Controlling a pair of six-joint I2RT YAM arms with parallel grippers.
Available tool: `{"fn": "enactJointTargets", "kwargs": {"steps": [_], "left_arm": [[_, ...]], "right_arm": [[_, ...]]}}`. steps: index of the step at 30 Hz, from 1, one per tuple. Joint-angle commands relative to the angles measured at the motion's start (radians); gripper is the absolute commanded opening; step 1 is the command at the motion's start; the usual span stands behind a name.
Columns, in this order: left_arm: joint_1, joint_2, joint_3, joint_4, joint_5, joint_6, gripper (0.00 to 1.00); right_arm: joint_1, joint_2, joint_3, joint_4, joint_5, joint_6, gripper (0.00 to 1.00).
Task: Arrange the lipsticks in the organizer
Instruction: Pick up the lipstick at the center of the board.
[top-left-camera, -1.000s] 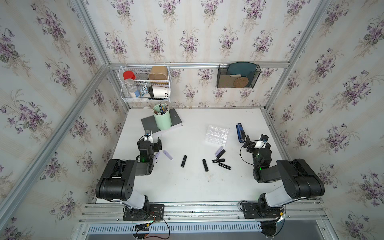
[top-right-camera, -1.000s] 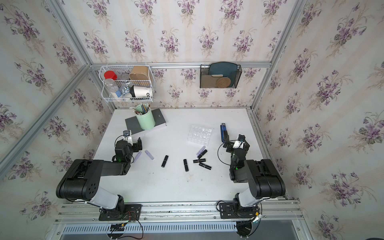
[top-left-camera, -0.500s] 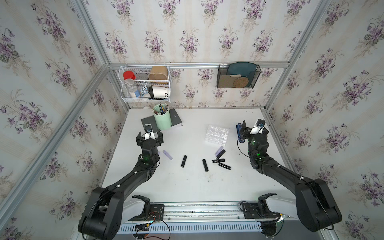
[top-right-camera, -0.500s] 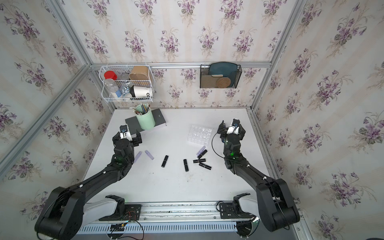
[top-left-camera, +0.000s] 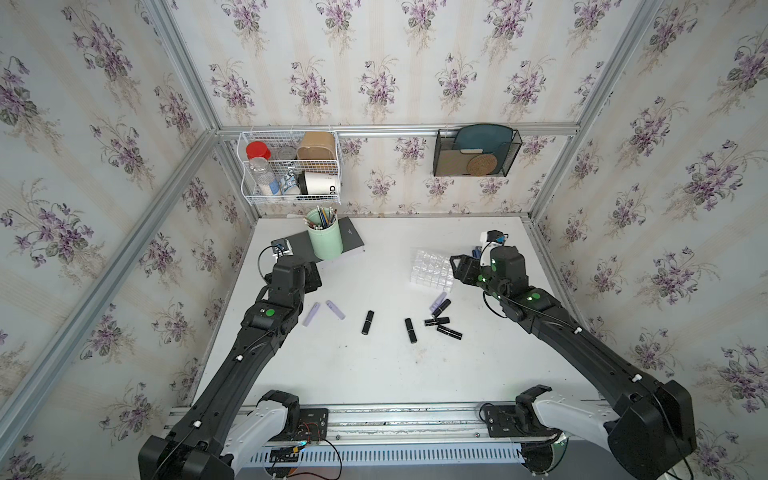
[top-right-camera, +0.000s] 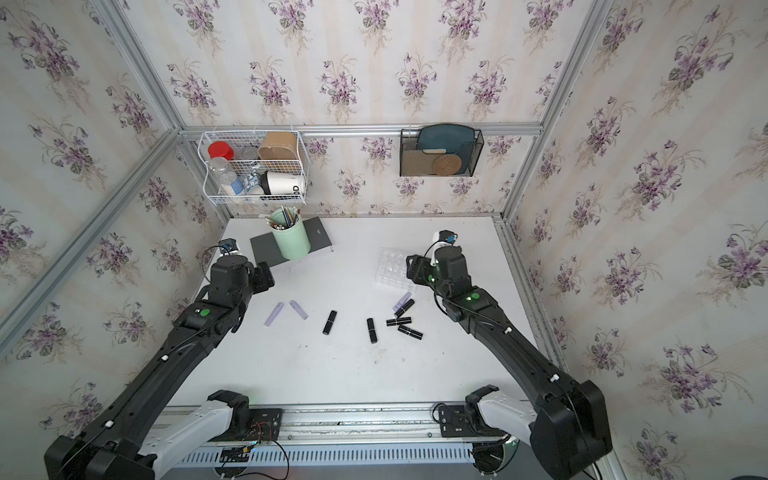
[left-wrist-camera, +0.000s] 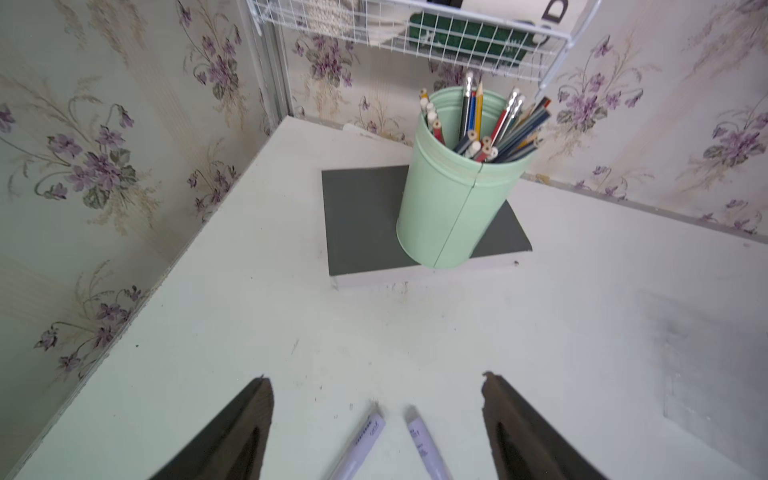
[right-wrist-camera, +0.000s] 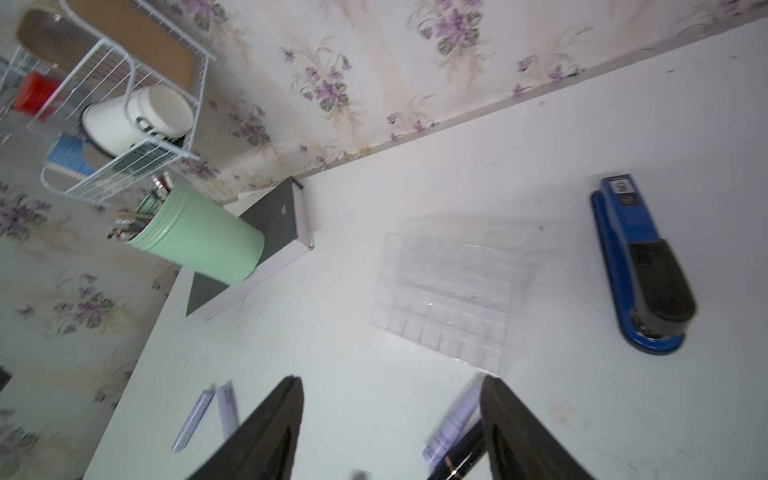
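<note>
Left tool (left-wrist-camera: 376, 382) at nine o'clock and right tool (right-wrist-camera: 390, 380) at three, near the organizer (top-left-camera: 430, 268), both gape empty; lipsticks (top-left-camera: 367, 322) lie loose mid tabletop (top-left-camera: 374, 374).

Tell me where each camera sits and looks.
Top views: high above the base, looking down on the table; left arm and right arm show.
Left wrist: on the left arm, facing the pen cup; left gripper shows.
Right wrist: on the right arm, facing the organizer and stapler; right gripper shows.
Shared: both wrist views see the pen cup and lilac lipsticks.
</note>
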Motion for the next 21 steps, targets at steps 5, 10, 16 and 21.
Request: {"fn": "enactJointTargets", "kwargs": {"steps": [5,10,16,21], "left_arm": [[-0.014,-0.007,-0.022,-0.283,0.053,-0.113,0.80],[0.013,0.019,0.024,-0.322,-0.034,-0.077,0.80],[0.123,0.029,0.058,-0.321,0.109,-0.073,0.80],[0.180,0.014,0.046,-0.307,0.206,-0.084,0.80]], "right_arm": [[0.317,0.243,0.175,-0.095,0.138,-0.088,0.68],[0.490,0.474,0.357,-0.102,0.185,-0.151,0.60],[0.578,0.709,0.552,-0.133,0.139,-0.190,0.57],[0.608,0.894,0.741,-0.228,0.125,-0.217,0.61]]}}
